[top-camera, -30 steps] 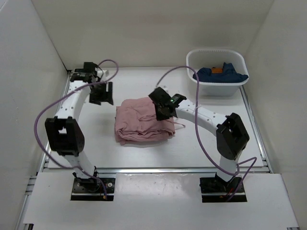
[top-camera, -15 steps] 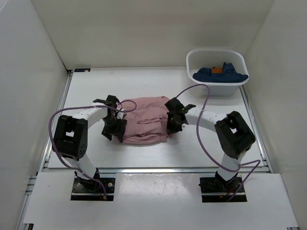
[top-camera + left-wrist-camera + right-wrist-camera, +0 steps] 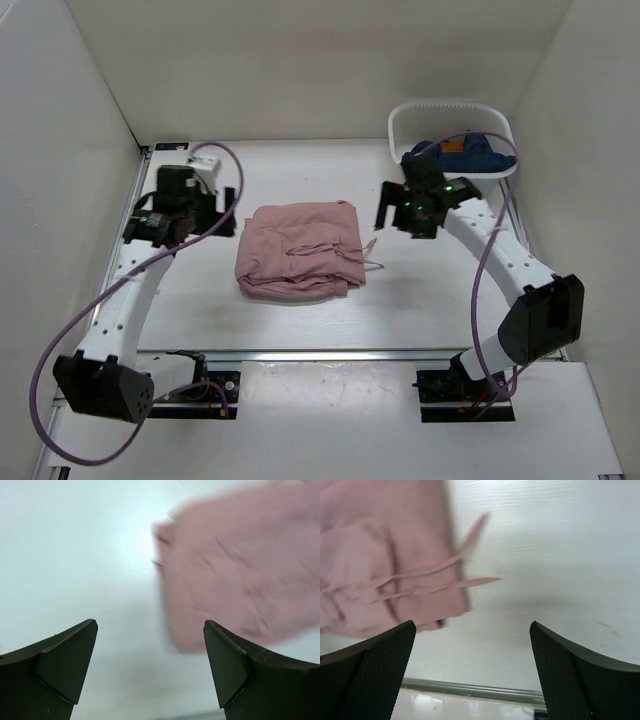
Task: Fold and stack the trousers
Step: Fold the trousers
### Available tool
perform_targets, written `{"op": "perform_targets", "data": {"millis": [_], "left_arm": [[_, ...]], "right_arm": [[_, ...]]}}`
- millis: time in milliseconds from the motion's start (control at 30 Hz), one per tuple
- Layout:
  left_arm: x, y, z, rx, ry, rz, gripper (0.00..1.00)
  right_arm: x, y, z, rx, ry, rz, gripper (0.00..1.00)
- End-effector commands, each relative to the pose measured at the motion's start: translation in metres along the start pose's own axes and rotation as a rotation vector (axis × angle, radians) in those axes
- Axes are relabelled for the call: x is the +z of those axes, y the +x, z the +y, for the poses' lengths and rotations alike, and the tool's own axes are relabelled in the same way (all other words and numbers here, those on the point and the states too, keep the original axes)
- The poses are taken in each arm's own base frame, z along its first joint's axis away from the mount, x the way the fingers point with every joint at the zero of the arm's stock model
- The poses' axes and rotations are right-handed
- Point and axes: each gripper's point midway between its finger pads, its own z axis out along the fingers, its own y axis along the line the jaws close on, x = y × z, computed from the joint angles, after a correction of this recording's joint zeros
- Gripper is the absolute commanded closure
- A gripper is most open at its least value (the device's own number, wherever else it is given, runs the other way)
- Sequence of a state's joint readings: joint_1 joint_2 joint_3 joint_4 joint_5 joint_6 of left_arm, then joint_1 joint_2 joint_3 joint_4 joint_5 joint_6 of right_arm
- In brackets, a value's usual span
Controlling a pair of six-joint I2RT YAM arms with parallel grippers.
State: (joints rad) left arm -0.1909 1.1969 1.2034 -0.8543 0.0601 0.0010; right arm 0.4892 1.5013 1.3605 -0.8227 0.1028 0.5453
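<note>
Claws, top view: left claw (image 3: 222, 213) and right claw (image 3: 398, 215) are seen spread wide with nothing pinched; one is held at each side of the cloth, apart from it.
Trousers, top view: trousers (image 3: 298, 250) are found folded into a rough square at centre of frame, on the table (image 3: 300, 170); thin drawstrings (image 3: 370, 262) trail off the right edge.
Upper right, top view: a white basket (image 3: 400, 125) holding a dark blue garment (image 3: 470, 155) is noted, well apart from the fold.
Left wrist view: left claw (image 3: 150, 665) is shown with jaws wide and bare table and a corner of the trousers between them; trousers (image 3: 240, 565) fill the upper right of frame, blurred and untouched.
Right wrist view: right claw (image 3: 472, 672) is likewise shown wide, nothing gripped; trousers (image 3: 385, 555) lie at upper left, with drawstrings (image 3: 445, 580) reaching toward centre.
Handling, judged: light, soft, limp cloth is expected; layers are likely to slide and sag if lifted by one corner.
Hold, judged: the stacked edges at left and right should be pinched through all layers, by both claws together; the drawstrings are best avoided.
Risk, judged: the fold may open if only the top layer is taken.
</note>
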Motion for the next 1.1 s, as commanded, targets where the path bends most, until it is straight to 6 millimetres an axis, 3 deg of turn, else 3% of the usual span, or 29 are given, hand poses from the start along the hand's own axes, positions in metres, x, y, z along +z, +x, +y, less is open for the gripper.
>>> {"op": "perform_targets", "data": {"millis": [0, 33, 67, 100, 133, 167, 233, 300, 400, 500, 700, 900, 1067], "left_arm": [[-0.011, -0.008, 0.084, -0.099, -0.332, -0.051, 0.00], [-0.008, 0.000, 0.102, -0.126, -0.399, -0.030, 0.00], [-0.006, 0.012, 0.128, -0.174, -0.471, -0.005, 0.00], [0.002, 0.033, 0.140, -0.192, -0.513, 0.061, 0.00], [0.006, 0.041, 0.149, -0.207, -0.537, 0.097, 0.00], [0.018, 0.061, 0.157, -0.227, -0.544, 0.191, 0.00], [0.022, 0.077, 0.163, -0.246, -0.550, 0.260, 0.00], [0.007, 0.077, 0.183, -0.292, -0.615, 0.226, 0.00], [-0.026, 0.054, 0.202, -0.345, -0.678, 0.075, 0.00], [-0.038, 0.041, 0.195, -0.342, -0.659, -0.001, 0.00], [-0.040, 0.055, 0.193, -0.349, -0.666, 0.014, 0.00], [-0.056, 0.054, 0.196, -0.349, -0.720, -0.009, 0.00], [-0.067, 0.065, 0.187, -0.349, -0.720, -0.009, 0.00]], "right_arm": [[-0.030, 0.018, -0.075, 0.042, 0.192, 0.119, 0.01], [-0.033, 0.014, -0.096, 0.083, 0.232, 0.103, 0.01], [-0.040, 0.011, -0.105, 0.114, 0.238, 0.078, 0.01], [-0.042, 0.010, -0.116, 0.136, 0.253, 0.075, 0.01], [-0.045, 0.005, -0.135, 0.201, 0.283, 0.063, 0.01], [-0.046, 0.003, -0.144, 0.233, 0.297, 0.057, 0.01], [-0.061, -0.007, -0.167, 0.296, 0.340, 0.035, 0.01], [-0.075, -0.014, -0.183, 0.315, 0.375, 0.000, 0.01], [-0.090, -0.017, -0.205, 0.326, 0.444, -0.036, 0.01], [-0.093, -0.010, -0.213, 0.340, 0.445, -0.039, 0.01], [-0.086, -0.011, -0.210, 0.332, 0.415, -0.031, 0.01], [-0.086, -0.017, -0.206, 0.323, 0.394, -0.036, 0.01], [-0.085, -0.017, -0.201, 0.315, 0.362, -0.029, 0.01]]}}
